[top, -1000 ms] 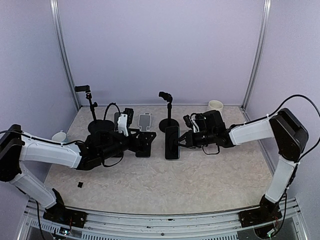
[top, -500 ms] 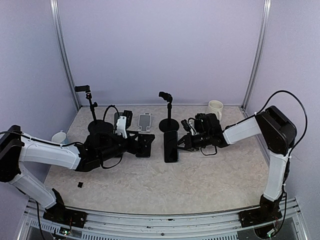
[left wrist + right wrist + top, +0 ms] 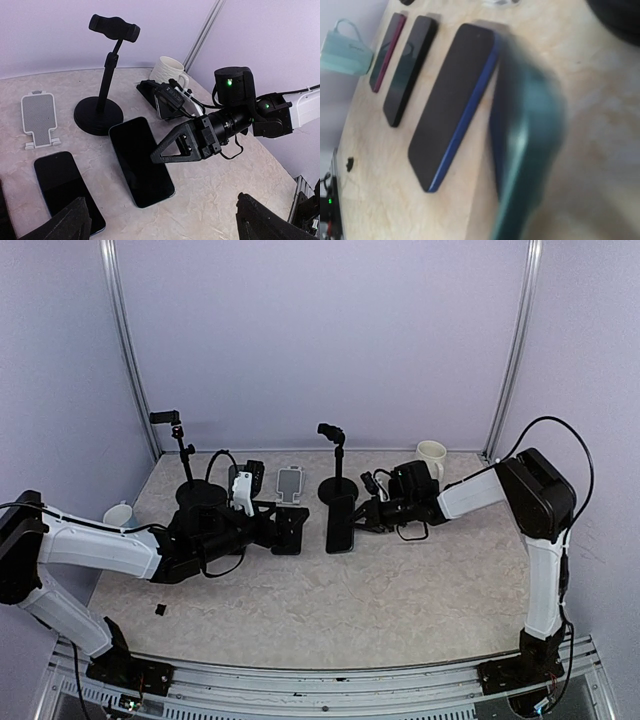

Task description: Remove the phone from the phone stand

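phone (image 3: pixel 141 161) lies flat, thin, stiff, slick; pinch long edges; right gripper (image 3: pixel 157 156) grip can't tell, left gripper (image 3: pixel 160 225) wide apart

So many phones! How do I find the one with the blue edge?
Find the black phone stand with the round base in the middle of the pale table. The flat black phone lies just in front of it. The next phone to its left has a bright blue edge; the two dark phones beside it don't.
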Robot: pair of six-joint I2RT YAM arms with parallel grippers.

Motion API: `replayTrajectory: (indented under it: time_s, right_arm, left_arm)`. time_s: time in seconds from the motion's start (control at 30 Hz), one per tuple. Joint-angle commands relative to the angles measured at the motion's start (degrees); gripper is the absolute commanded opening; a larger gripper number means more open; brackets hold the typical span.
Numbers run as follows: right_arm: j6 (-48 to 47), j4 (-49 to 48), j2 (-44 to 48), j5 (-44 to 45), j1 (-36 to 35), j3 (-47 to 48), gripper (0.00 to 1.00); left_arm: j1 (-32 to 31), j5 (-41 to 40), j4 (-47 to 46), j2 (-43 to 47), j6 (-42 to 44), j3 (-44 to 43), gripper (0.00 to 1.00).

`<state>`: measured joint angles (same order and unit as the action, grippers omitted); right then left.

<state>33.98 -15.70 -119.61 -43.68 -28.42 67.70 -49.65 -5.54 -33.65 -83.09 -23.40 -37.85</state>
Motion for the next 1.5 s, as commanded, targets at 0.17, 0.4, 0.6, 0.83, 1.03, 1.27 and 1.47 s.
replayTrajectory:
  time_s: [0.17, 0.4, 0.6, 0.83, 1.03, 1.27, 1.47]
  right_arm:
    - [-0.6, 1.4, -2.2, 2.1, 1.5, 1.7, 0.28]
    - [-1.6, 3.7, -2.5, 2.8, 1.6, 3.3, 0.42]
    - [-1.7, 3.6, 0.3, 3.2, 1.5, 2.0, 0.65]
    - [-7.0, 7.5, 8.2, 8.0, 2.0, -1.8, 0.83]
    - [-9.0, 8.5, 16.5, 9.5, 5.1, -5.3, 0.93]
    - [-5.5, 6.5, 24.4, 10.1, 13.0, -10.6, 0.96]
    - [-5.4, 6.8, 25.8, 11.4, 18.8, -12.8, 1.00]
  left_arm:
    - [-0.2, -1.1, -1.2, 1.0, 0.2, 0.7, 0.99]
    - [-0.2, -1.1, -1.0, 1.1, 0.2, 0.6, 0.99]
    - [-0.2, -0.7, -1.0, 0.6, 0.2, 0.4, 0.99]
    - [-0.3, -0.7, -0.9, 0.8, 1.3, 0.0, 0.99]
    - [-0.3, -0.5, -0.7, 0.3, 1.6, -0.6, 0.99]
    - [-0.3, -0.4, -0.6, -0.3, 1.9, -1.3, 0.99]
    - [-0.3, -0.5, -0.5, -0.6, 2.0, -1.7, 0.99]
